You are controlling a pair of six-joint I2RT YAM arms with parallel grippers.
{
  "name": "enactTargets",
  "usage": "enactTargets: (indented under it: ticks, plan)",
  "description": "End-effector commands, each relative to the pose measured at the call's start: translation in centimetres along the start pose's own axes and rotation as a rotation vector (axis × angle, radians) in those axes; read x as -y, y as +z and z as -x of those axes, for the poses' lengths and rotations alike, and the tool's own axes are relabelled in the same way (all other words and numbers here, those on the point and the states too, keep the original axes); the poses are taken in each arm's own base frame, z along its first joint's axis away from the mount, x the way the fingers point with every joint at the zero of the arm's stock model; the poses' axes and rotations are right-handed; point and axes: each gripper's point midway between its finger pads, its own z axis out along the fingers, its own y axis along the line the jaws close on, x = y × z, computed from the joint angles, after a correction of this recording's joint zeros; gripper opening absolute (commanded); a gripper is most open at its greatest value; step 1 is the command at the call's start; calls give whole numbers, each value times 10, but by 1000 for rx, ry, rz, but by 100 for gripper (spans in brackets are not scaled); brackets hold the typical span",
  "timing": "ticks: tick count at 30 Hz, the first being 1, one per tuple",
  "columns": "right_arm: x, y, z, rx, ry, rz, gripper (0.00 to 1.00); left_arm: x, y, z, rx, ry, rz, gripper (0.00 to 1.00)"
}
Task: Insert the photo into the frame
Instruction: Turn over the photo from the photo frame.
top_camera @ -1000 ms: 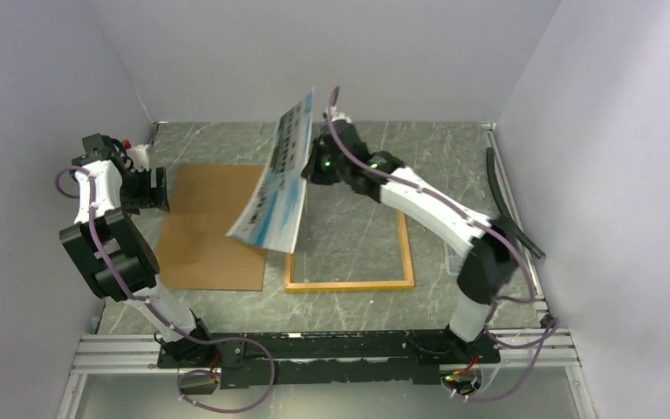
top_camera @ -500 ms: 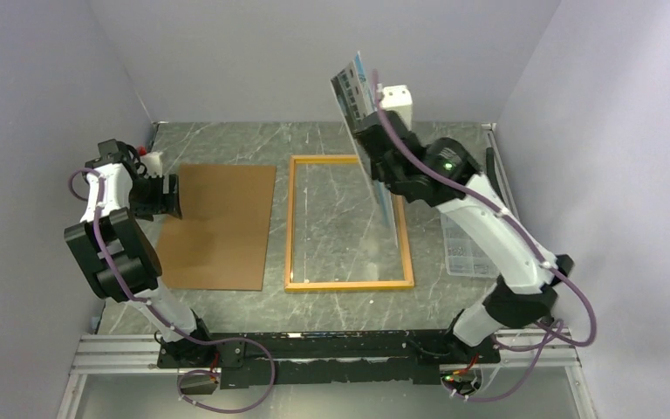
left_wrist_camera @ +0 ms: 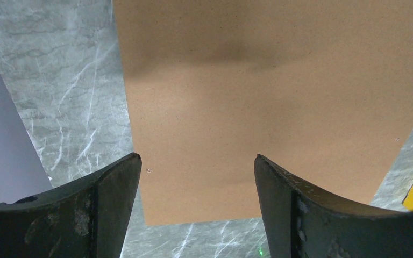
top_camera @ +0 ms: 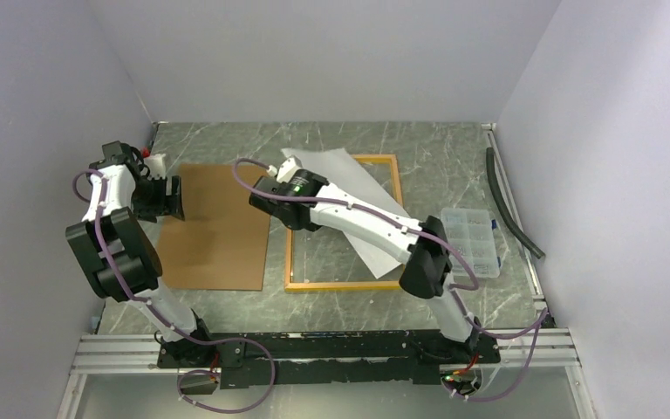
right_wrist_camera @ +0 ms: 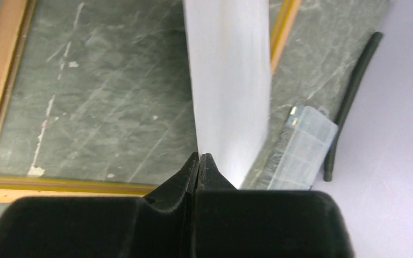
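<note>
The photo (top_camera: 342,171) lies white side up, slanted across the frame (top_camera: 349,285), whose yellow-orange border rests flat on the marble table. My right gripper (top_camera: 286,208) reaches in over the frame's left rail. In the right wrist view the right gripper (right_wrist_camera: 199,157) is shut on the photo (right_wrist_camera: 228,80) at its near edge, and the sheet runs away over the pane past the frame's rail (right_wrist_camera: 59,186). My left gripper (top_camera: 171,197) hangs open over the left part of a brown board. In the left wrist view the left gripper (left_wrist_camera: 196,159) holds nothing.
The brown backing board (top_camera: 218,227) lies flat left of the frame and shows below the left gripper as the board (left_wrist_camera: 274,80). A clear plastic organiser box (top_camera: 473,241) sits right of the frame, with a black hose (top_camera: 510,202) beyond it. Walls close in on three sides.
My right arm swung the photo from upright in the air at the right down to the left. It now lies white side up over the frame. The left gripper barely moved.
</note>
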Motion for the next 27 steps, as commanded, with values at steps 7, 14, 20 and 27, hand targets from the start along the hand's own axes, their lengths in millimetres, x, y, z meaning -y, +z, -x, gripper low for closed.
enactTargets:
  ticks: [7, 14, 20, 27]
  plan:
    - [-73, 25, 10, -117, 310, 246, 0, 1, -13, 8, 69, 19, 20, 82]
    - [-81, 41, 27, -186, 599, 340, 0, 0, -8, 2, 56, 26, 23, 82]
    - [-78, 50, 25, -266, 775, 321, 0, 2, -7, 2, 58, 24, 14, 81]
    - [-70, 51, 31, -250, 902, 273, 0, 1, -7, 1, 57, 32, 17, 81]
